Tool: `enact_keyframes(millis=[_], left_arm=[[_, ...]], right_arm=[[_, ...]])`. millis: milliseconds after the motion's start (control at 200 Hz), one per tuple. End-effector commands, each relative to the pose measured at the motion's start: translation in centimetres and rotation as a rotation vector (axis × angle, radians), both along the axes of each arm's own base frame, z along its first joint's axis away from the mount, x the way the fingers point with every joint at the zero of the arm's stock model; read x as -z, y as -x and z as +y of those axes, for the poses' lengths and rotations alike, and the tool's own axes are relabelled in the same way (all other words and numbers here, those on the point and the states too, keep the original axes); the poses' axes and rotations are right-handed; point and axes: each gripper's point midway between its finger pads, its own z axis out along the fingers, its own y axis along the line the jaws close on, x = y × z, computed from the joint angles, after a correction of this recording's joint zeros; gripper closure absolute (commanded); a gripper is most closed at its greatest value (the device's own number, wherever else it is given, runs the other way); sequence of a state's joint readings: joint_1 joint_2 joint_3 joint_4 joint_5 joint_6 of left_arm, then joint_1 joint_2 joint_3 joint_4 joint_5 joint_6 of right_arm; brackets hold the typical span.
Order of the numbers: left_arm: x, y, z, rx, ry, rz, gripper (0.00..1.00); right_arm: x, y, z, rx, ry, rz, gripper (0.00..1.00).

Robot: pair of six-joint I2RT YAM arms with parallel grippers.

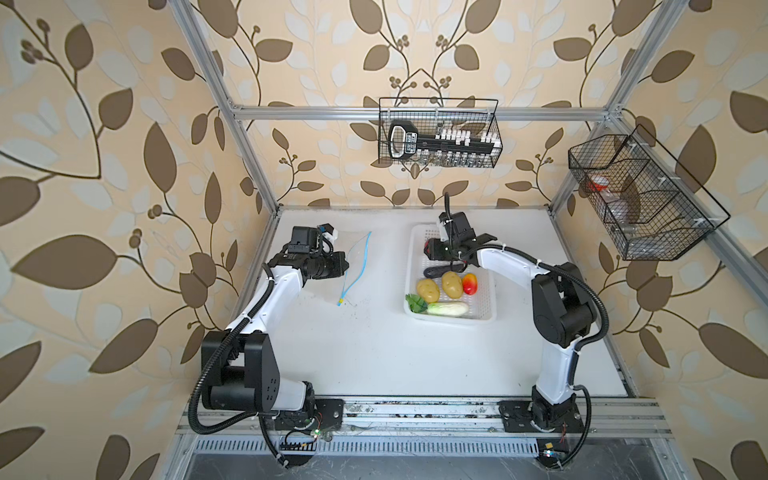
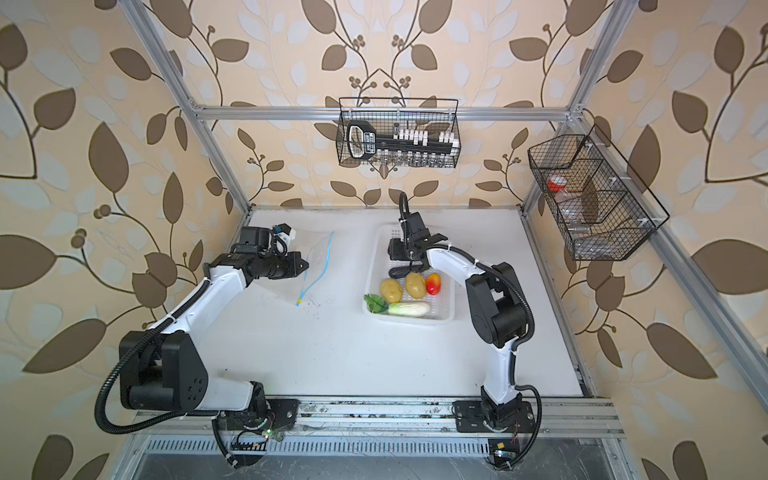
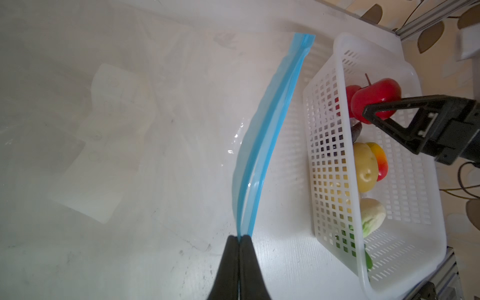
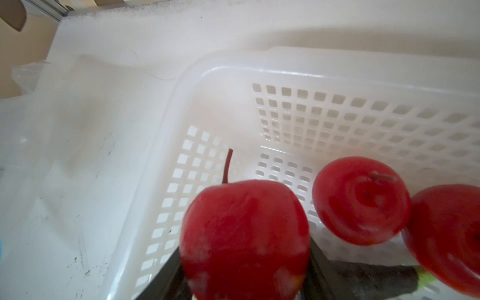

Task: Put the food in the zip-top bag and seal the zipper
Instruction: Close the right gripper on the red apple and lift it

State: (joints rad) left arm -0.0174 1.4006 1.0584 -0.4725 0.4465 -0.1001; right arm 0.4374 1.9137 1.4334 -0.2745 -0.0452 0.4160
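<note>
In both top views the left gripper [image 1: 345, 265] is pinching the zip-top bag [image 1: 353, 253] at its mouth edge. The bag is held up over the table, apart from the white basket [image 1: 409, 270], where the right gripper [image 1: 430, 249] is reaching in.

The left wrist view is showing those jaws clamped on the blue zipper [image 3: 270, 124], its lips gaping only slightly.

The right wrist view is showing the jaws clasping a stemmed apple [image 4: 244, 233] (another apple [image 4: 361, 200] is sitting beside it).

A pick is under way. Next, I judge, the apple is needing a lift over the rim, and the bag a wider mouth.
</note>
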Motion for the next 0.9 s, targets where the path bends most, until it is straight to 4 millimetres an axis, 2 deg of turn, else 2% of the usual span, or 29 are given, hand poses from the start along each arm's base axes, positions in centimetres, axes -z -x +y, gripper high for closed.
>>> enact_keyframes(millis=[0, 465, 560, 575, 625, 900], left_arm=[[-0.8, -0.1, 0.1, -0.001, 0.024, -0.025, 1.00], [-1.4, 0.0, 0.3, -0.010, 0.027, -0.026, 1.00], [-1.5, 0.0, 0.5, -0.015, 0.027, -0.029, 1.00], [-1.5, 0.0, 0.5, -0.015, 0.028, -0.030, 1.00], [-1.5, 0.1, 0.5, -0.016, 0.028, -0.028, 1.00], [-2.2, -0.1, 0.3, -0.002, 0.034, -0.015, 1.00]], right_arm=[[-0.8, 1.1, 0.4, -0.001, -0.022, -0.012, 0.61], [-3.6, 4.0, 1.2, 0.007, -0.100, -0.067, 0.62], [-5.0, 4.2, 1.5, 0.011, -0.132, -0.098, 0.62], [-4.3, 4.6, 1.3, 0.012, -0.127, -0.084, 0.62], [-4.4, 5.0, 1.3, 0.018, -0.137, -0.087, 0.62], [-7.1, 6.7, 2.1, 0.025, -0.207, -0.152, 0.62]])
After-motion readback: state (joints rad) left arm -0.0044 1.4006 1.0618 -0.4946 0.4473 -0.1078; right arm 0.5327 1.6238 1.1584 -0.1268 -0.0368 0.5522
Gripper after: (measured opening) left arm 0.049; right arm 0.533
